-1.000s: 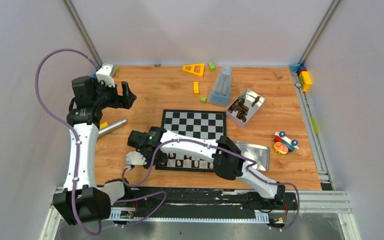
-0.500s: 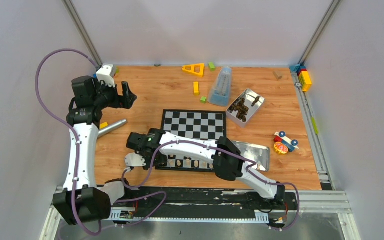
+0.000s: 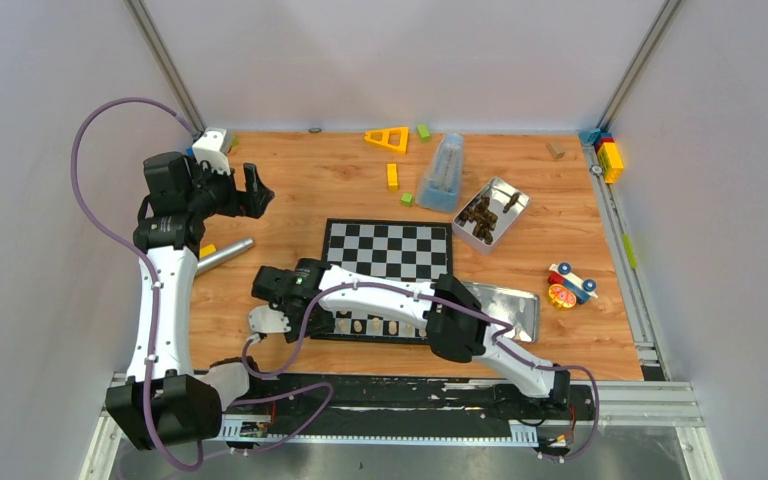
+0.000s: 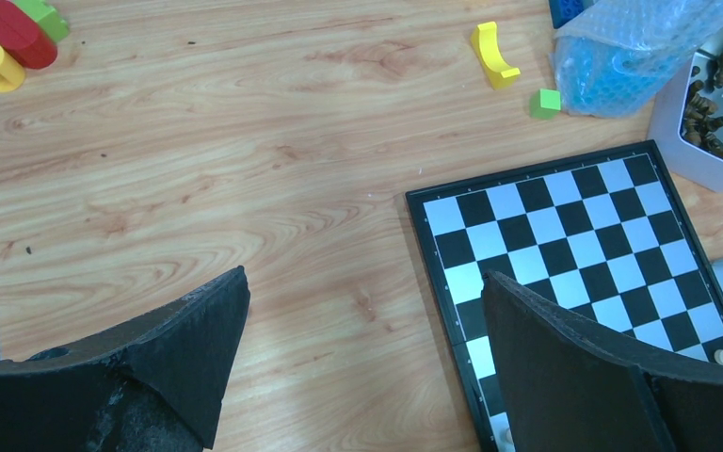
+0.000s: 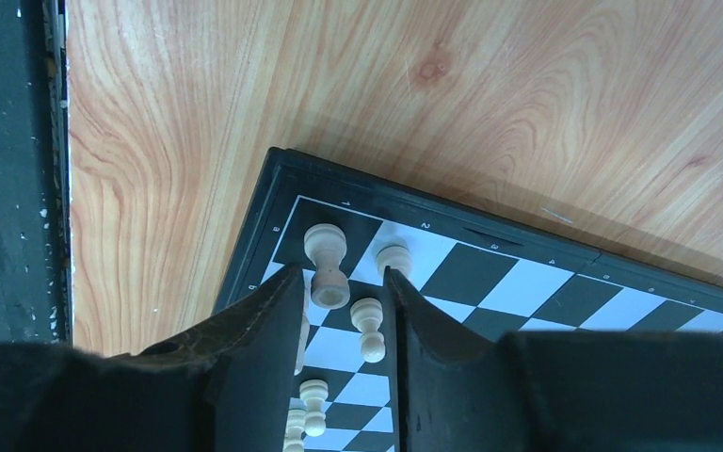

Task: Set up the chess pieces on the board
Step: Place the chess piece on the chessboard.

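The checkered board [image 3: 385, 245] lies mid-table and also shows in the left wrist view [image 4: 565, 235]. Several cream chess pieces [image 3: 375, 325] stand along its near rows. My right gripper [image 3: 290, 300] hangs over the board's near-left corner [image 5: 527, 273]. In the right wrist view that gripper [image 5: 342, 271] has its jaws a little apart around a cream rook [image 5: 325, 268] standing on the corner square. Pawns [image 5: 370, 330] stand behind the rook. My left gripper [image 3: 250, 190] is raised left of the board. Its wrist view shows this gripper [image 4: 365, 275] wide open and empty.
An open tin [image 3: 490, 215] of dark pieces and a blue bubble bag [image 3: 443, 172] sit beyond the board's far right. A flat tin lid [image 3: 510, 305], a toy car [image 3: 570, 285], a metal cylinder [image 3: 225, 255] and yellow and green blocks [image 3: 388, 138] lie around.
My right gripper has opened slightly, over the board's near-left corner. The left arm has not moved.
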Available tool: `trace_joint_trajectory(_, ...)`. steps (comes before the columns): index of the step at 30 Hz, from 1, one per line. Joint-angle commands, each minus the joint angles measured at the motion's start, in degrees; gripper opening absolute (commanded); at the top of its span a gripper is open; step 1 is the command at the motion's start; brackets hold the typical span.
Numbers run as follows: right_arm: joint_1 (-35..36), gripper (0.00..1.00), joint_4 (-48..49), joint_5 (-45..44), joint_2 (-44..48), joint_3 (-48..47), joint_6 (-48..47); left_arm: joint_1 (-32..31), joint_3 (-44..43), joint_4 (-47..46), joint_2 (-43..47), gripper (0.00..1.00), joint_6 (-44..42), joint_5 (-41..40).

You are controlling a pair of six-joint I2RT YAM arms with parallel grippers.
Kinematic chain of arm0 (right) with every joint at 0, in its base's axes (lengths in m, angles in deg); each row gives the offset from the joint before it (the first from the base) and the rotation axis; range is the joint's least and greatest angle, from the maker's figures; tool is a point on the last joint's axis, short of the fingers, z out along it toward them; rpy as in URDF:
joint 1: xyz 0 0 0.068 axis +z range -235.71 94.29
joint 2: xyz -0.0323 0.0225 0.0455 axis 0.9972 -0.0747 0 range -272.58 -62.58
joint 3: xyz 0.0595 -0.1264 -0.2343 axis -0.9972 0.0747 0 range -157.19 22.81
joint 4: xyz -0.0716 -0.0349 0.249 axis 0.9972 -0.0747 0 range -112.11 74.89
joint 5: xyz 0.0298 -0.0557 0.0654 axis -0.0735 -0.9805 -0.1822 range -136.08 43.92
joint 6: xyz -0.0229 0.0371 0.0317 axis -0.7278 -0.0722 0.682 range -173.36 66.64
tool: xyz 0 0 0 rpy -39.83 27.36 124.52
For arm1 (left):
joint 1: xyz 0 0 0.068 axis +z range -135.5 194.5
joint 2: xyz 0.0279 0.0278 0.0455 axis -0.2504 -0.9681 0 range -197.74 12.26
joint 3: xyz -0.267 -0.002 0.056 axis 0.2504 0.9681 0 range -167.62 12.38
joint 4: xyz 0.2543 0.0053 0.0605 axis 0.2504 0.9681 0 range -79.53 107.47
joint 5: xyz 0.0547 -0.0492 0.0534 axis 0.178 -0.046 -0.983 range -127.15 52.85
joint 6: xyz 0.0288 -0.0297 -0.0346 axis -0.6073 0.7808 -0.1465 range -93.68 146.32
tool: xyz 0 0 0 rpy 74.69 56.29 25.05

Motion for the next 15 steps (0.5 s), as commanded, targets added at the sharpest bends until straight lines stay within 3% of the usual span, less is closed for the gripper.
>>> trace_joint_trajectory(1, 0.3, 0.39, 1.6, 0.0, 5.9, -0.3, 2.3, 0.7, 0.1, -1.6, 1.1, 1.0, -1.0, 0.7)
trace_joint_trajectory(11, -2.7, 0.47, 1.8, 5.9, 17.5, 4.9, 7.2, 0.7, -0.3, -1.8, 1.4, 1.0, -1.9, 1.8)
trace_joint_trajectory(15, -7.6, 0.47, 3.6, 11.2, 26.1, 14.1, 9.0, 0.7, 0.8, -2.4, 2.8, 1.0, -3.2, 5.3)
